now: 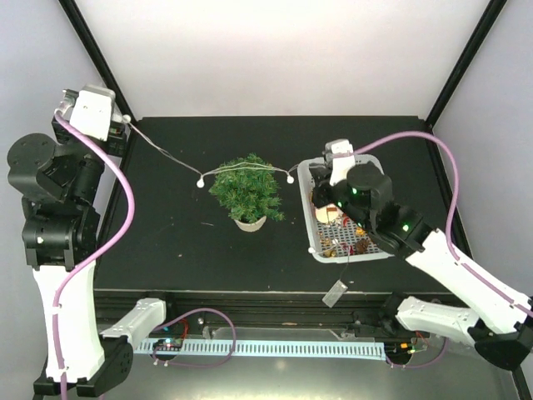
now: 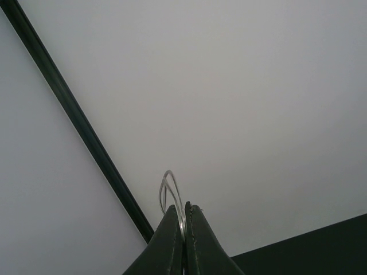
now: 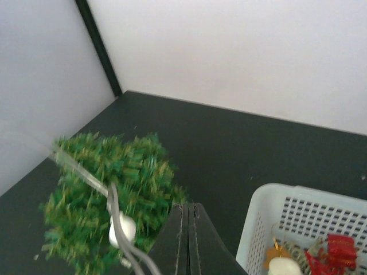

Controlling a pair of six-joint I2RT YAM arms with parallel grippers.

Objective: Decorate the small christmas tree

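Note:
The small christmas tree (image 1: 246,192) stands mid-table in a whitish pot (image 1: 250,222). A thin light string (image 1: 166,155) with white bulbs runs from my left gripper (image 1: 127,122), over the treetop, to my right gripper (image 1: 323,169). The left gripper (image 2: 183,207) is raised at the far left, shut on a loop of the clear wire (image 2: 171,192). The right gripper (image 3: 188,206) is shut just right of the tree (image 3: 109,200). The wire and a bulb (image 3: 122,229) hang beside its fingers and pass under them.
A white perforated basket (image 1: 371,158) of ornaments sits right of the tree, under my right arm; its rim (image 3: 269,195) and a red ornament (image 3: 341,249) show in the right wrist view. The string's small end box (image 1: 336,292) lies at the table's front edge.

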